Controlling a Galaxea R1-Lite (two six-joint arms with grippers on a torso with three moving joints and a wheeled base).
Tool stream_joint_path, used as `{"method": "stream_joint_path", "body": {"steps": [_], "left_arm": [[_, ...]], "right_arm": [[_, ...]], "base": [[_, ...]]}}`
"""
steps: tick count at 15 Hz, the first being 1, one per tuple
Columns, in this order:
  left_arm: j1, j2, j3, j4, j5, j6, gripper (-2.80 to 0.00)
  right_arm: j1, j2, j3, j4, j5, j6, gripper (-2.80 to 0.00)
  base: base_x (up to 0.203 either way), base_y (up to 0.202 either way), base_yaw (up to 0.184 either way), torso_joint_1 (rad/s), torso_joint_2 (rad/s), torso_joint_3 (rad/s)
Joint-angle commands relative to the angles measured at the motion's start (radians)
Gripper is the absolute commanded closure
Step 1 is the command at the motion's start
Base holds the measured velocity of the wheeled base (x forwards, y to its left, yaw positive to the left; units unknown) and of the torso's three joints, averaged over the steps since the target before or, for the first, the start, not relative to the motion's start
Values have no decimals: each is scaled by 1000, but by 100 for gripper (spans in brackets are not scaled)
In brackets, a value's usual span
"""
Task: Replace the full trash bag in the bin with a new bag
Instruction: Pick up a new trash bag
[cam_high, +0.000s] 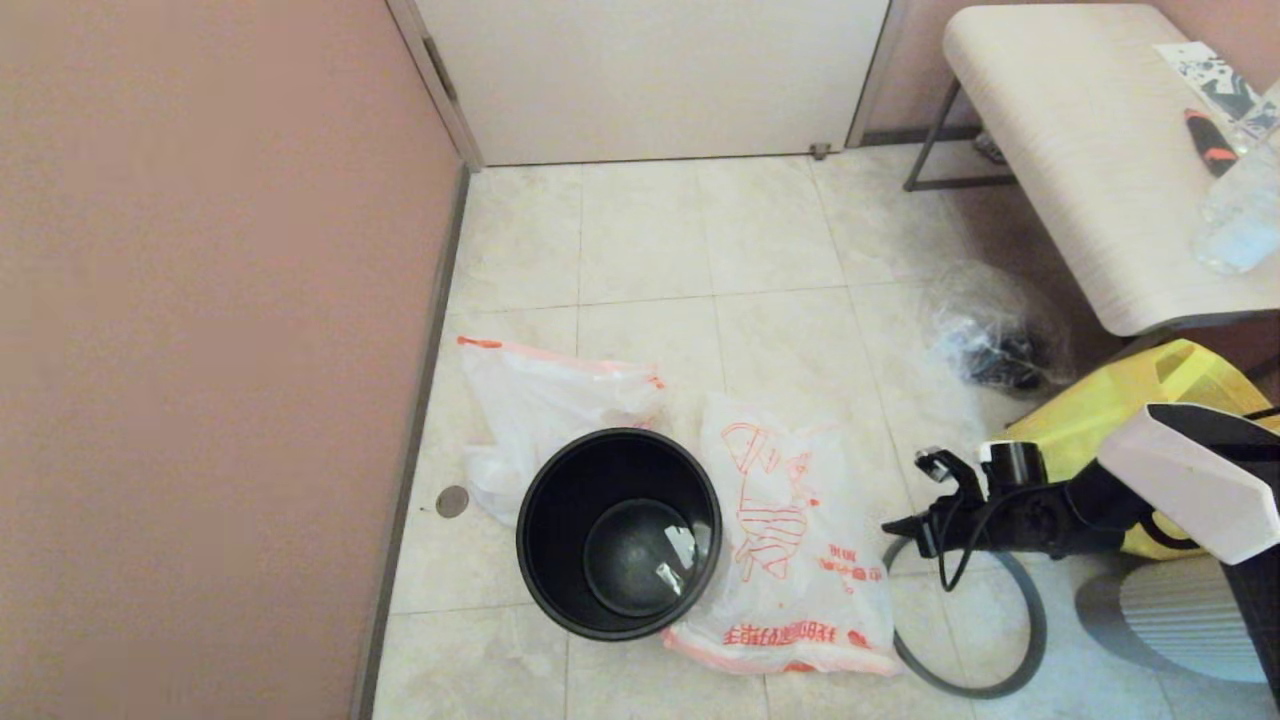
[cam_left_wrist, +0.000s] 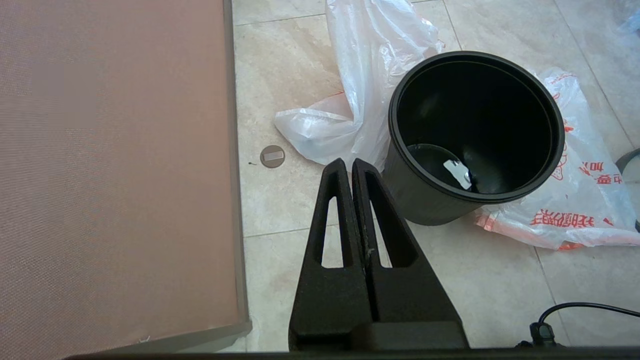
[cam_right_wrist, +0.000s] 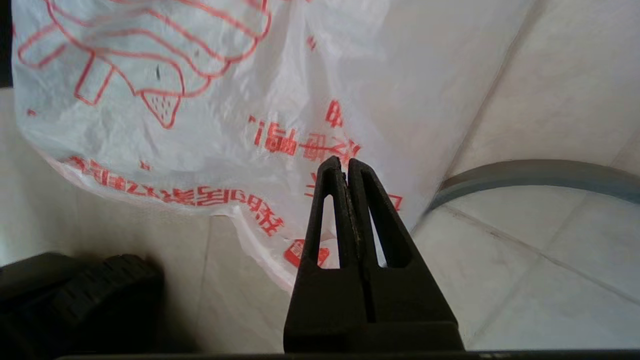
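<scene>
The dark round bin (cam_high: 523, 540) (cam_left_wrist: 425, 200) stands upright on the tiled floor, holding only a small pale scrap (cam_high: 665, 575) at its bottom. Its thin grey hoop (cam_high: 960, 690) (cam_right_wrist: 525, 170) lies on the floor to its right. Flat against the bin's right side lies the new bag (cam_high: 800, 590) (cam_left_wrist: 585, 200) (cam_right_wrist: 200, 125), with its red drawing and characters. A slack white bag with an orange edge (cam_high: 540, 410) (cam_left_wrist: 370, 65), seemingly the full trash bag, lies behind the bin on the left. My right gripper (cam_high: 890, 525) (cam_right_wrist: 345, 161) is shut and empty over the new bag's right edge. My left gripper (cam_left_wrist: 348, 162) is shut and empty, near the bin's left side.
A pink wall (cam_high: 200, 350) runs close along the left, with a round floor drain (cam_high: 452, 501) beside it. A bench (cam_high: 1080, 150) stands at the back right. A clear bag of dark items (cam_high: 990, 335) and a yellow tote (cam_high: 1130, 400) sit beneath it.
</scene>
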Motion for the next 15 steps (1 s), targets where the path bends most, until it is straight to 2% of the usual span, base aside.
{"method": "stream_joint_path", "body": {"steps": [1, 4, 5, 6, 9, 12, 15], "left_arm": [[0, 3, 12, -1, 0, 0, 0], [0, 3, 12, -1, 0, 0, 0], [0, 3, 12, -1, 0, 0, 0], [0, 3, 12, -1, 0, 0, 0], [0, 3, 12, -1, 0, 0, 0], [0, 3, 12, -1, 0, 0, 0], [0, 3, 12, -1, 0, 0, 0]], "right_arm": [[-5, 80, -19, -7, 29, -3, 0], [-6, 156, -74, -11, 59, -4, 0], [-19, 171, -101, -21, 64, -5, -84], [-37, 187, -123, -51, 73, -3, -280], [-58, 243, -192, -94, 85, 5, -280], [-61, 332, -293, -90, 84, 5, -280], [-62, 368, -335, -55, 86, 0, -280]], "base": [[0, 0, 0, 0, 0, 0], [0, 0, 0, 0, 0, 0], [0, 0, 0, 0, 0, 0], [0, 0, 0, 0, 0, 0], [0, 0, 0, 0, 0, 0], [0, 0, 0, 0, 0, 0], [0, 0, 0, 0, 0, 0]]}}
